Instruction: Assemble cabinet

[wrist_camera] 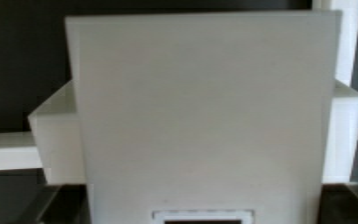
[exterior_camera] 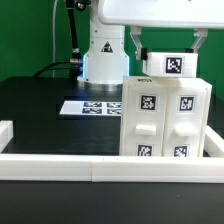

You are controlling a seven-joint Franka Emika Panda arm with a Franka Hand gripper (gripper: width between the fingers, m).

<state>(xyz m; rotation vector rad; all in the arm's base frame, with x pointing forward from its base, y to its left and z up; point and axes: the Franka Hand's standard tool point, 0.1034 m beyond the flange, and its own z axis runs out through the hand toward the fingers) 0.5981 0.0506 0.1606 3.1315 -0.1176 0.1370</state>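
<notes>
Border rail [exterior_camera: 60, 164] lay nearest the exterior camera; behind it the cabinet [exterior_camera: 165, 115] stood upright on the black table [exterior_camera: 40, 110], toward that view's right. Gripper [exterior_camera: 168, 45] fingers straddled its top block, holding it. Marker board [exterior_camera: 92, 106] lay beyond.

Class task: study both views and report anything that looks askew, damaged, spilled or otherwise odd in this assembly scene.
Nothing stands out. The cabinet stands upright on the black table behind the white border rail, its tagged panels square. The marker board lies flat. The tool sits over the cabinet's top; it grips the top block.
</notes>
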